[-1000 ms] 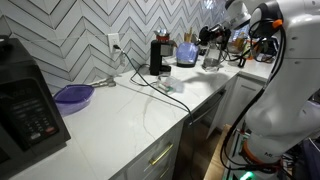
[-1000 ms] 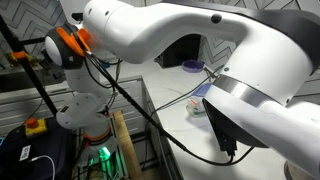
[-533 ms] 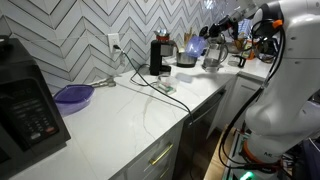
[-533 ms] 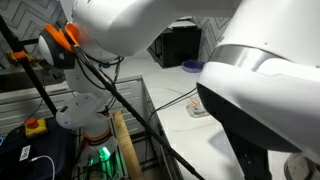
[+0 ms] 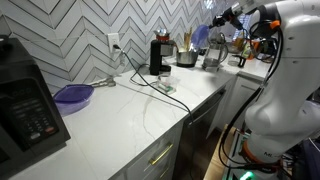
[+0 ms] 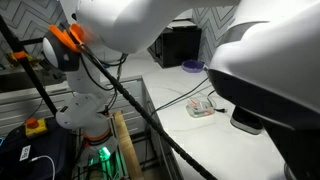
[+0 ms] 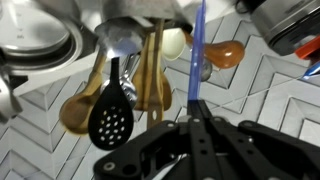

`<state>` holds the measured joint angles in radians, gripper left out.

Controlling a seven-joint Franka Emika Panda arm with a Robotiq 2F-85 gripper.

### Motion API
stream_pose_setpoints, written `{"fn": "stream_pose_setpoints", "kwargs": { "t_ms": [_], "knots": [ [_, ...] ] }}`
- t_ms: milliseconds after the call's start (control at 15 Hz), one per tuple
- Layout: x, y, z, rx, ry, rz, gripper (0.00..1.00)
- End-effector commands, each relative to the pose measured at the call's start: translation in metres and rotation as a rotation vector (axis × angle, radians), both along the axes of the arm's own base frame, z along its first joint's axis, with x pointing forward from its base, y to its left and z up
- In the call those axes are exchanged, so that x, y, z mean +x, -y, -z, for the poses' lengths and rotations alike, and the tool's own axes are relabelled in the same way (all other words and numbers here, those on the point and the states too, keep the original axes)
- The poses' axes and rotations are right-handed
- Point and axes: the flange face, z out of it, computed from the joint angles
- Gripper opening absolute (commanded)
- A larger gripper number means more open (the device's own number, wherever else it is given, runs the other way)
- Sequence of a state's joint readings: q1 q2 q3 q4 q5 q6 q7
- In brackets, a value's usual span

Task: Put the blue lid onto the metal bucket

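Observation:
The blue lid (image 5: 200,38) hangs tilted on edge in the air, up and to the right of the metal bucket (image 5: 186,59), which stands open on the counter beside the black coffee maker (image 5: 159,55). My gripper (image 5: 208,29) is shut on the lid's upper edge. In the wrist view the lid (image 7: 197,50) shows edge-on as a thin blue strip pinched between the closed fingers (image 7: 195,120). In the other exterior view the arm hides lid, bucket and gripper.
A purple dish (image 5: 73,95) lies on the white counter (image 5: 120,120), and a black microwave (image 5: 20,105) stands at the near left. Behind the lid are wooden spoons and a black slotted spoon (image 7: 112,118). Cables cross the counter (image 6: 202,107).
The lid was already held in the air in front of the bucket a second ago. My gripper has lifted it up and to the right, tilting it on edge; the bucket stands open.

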<state>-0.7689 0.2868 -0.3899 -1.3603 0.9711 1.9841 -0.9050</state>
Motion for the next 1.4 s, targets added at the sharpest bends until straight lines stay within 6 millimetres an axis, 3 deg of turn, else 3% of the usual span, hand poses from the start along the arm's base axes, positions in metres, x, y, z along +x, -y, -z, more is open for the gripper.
{"fn": "stream_pose_setpoints", "kwargs": {
  "t_ms": [0,333,467,733,1133,1333],
  "knots": [
    [0.026,0.007,-0.006,-0.154,0.031,0.141,0.0],
    [0.069,-0.018,-0.022,-0.452,0.052,0.272,0.0],
    [0.076,-0.03,-0.02,-0.452,-0.017,0.224,0.0],
    [0.085,-0.03,-0.024,-0.46,0.011,0.223,0.01],
    [0.092,-0.027,0.02,-0.409,-0.173,0.047,0.0],
    [0.11,-0.023,0.028,-0.45,-0.102,0.019,0.0]
  ]
}}
